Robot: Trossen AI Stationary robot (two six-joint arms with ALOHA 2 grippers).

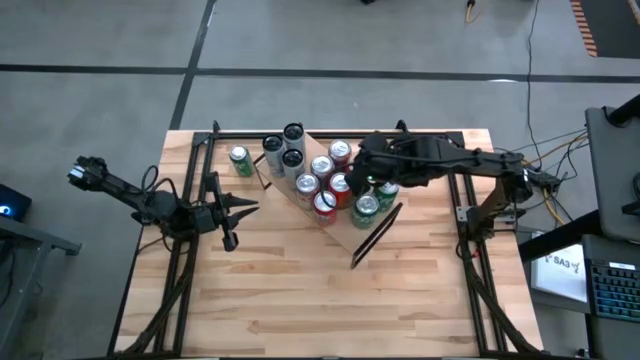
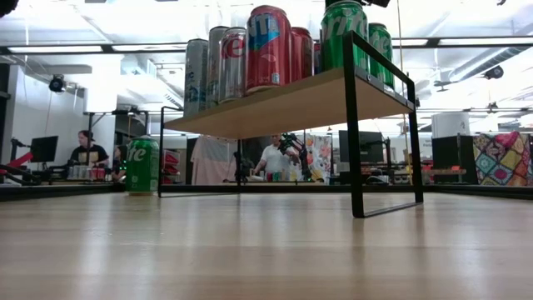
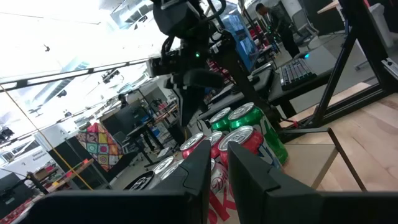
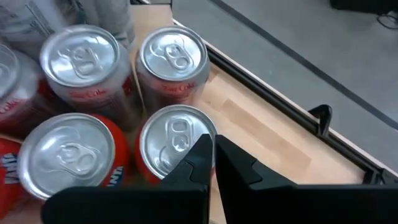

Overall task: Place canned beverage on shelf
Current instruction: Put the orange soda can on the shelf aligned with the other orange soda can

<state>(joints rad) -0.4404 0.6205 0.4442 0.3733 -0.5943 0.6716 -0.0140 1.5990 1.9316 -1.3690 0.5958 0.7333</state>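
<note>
The shelf (image 1: pixel 352 238) (image 2: pixel 275 104), a light-wood board on black end frames, stands slantwise at the table's far middle. Several upright cans stand on it: red (image 1: pixel 325 203) (image 2: pixel 267 48), green (image 1: pixel 366 207) (image 2: pixel 343 29) and silver (image 1: pixel 293 135). One green can (image 1: pixel 240 160) (image 2: pixel 142 165) stands on the tabletop left of the shelf. My right gripper (image 1: pixel 356 185) (image 4: pixel 213 155) hovers shut above the red cans (image 4: pixel 176 134), holding nothing. My left gripper (image 1: pixel 240 212) (image 3: pixel 217 168) waits at the table's left, shut and empty, pointing toward the shelf.
Black rail frames (image 1: pixel 200 180) (image 1: pixel 465 215) run along both sides of the plank tabletop. The near half of the table (image 1: pixel 320 300) is bare wood. People and desks show in the room behind the table (image 2: pixel 271 158).
</note>
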